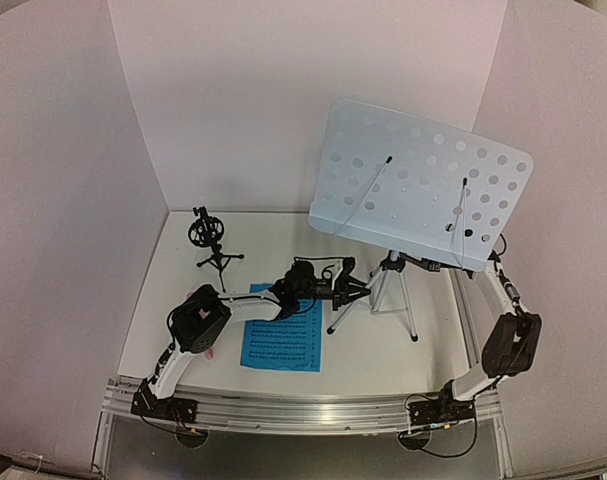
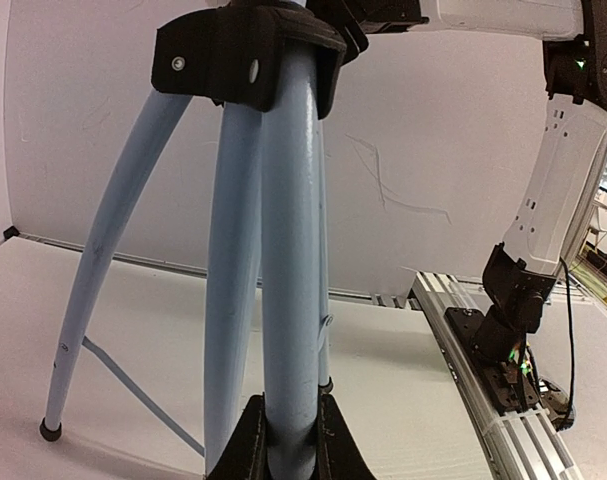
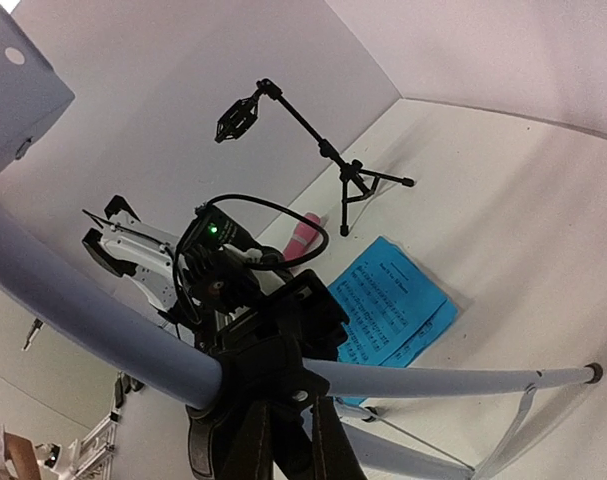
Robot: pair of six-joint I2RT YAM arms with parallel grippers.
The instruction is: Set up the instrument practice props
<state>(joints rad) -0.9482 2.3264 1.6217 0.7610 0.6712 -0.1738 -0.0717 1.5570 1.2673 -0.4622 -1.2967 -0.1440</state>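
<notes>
The white desk sits inside pale walls. From above, we find the music stand right of centre, its perforated panel tilted. The blue sheet-music pages lie flat beside it, and the mic mount stands behind them. The left wrist view shows the left hand clamped on a stand tube. In the right wrist view, the right hand has its fingers against the stand's black hub, but we cannot tell whether it grips. The pink microphone lies beside the pages.
</notes>
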